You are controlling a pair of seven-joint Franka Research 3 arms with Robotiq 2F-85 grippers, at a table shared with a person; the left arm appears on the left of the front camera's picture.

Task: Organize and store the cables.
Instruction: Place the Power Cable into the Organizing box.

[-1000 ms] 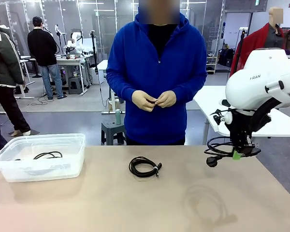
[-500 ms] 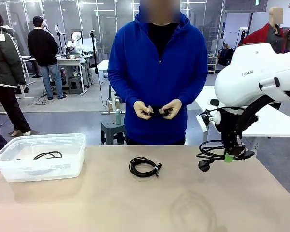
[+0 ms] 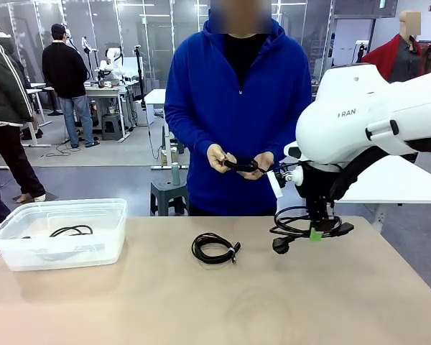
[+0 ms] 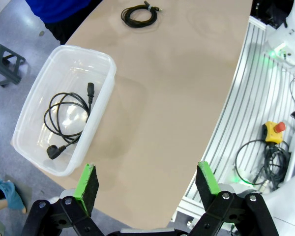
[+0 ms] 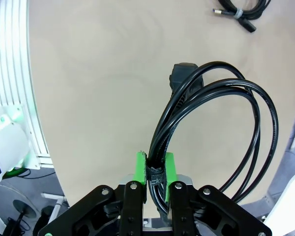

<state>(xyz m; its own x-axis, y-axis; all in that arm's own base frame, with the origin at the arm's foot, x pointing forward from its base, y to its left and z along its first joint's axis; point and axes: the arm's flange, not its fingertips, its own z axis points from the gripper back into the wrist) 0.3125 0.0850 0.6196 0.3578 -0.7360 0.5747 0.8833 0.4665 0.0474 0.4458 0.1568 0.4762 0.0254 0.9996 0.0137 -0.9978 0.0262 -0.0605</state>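
Observation:
My right gripper (image 3: 314, 233) (image 5: 155, 169) is shut on a coiled black cable (image 3: 294, 223) (image 5: 211, 118) at its strap, holding it above the table's right half; a chunky plug (image 3: 280, 245) hangs from the coil. A second coiled cable (image 3: 215, 247) (image 4: 139, 14) (image 5: 241, 11) lies on the table's middle. A third cable (image 3: 70, 231) (image 4: 69, 118) rests inside the clear plastic bin (image 3: 14, 251) (image 4: 101, 105) at the left. The person's hands hold a small dark coil (image 3: 241, 164) at the table's far side. My left gripper (image 4: 146, 183) hangs open, high above the table's left front edge.
The tan table (image 3: 165, 302) has bare surface in front and between the bin and the middle cable. The person in blue stands at the far edge. Aluminium rails and a yellow box with a red button (image 4: 274, 132) lie beyond the table's edge in the left wrist view.
My right arm has carried the held cable leftward toward the table's middle. The person's hands have moved slightly to the right and now hold a dark coil.

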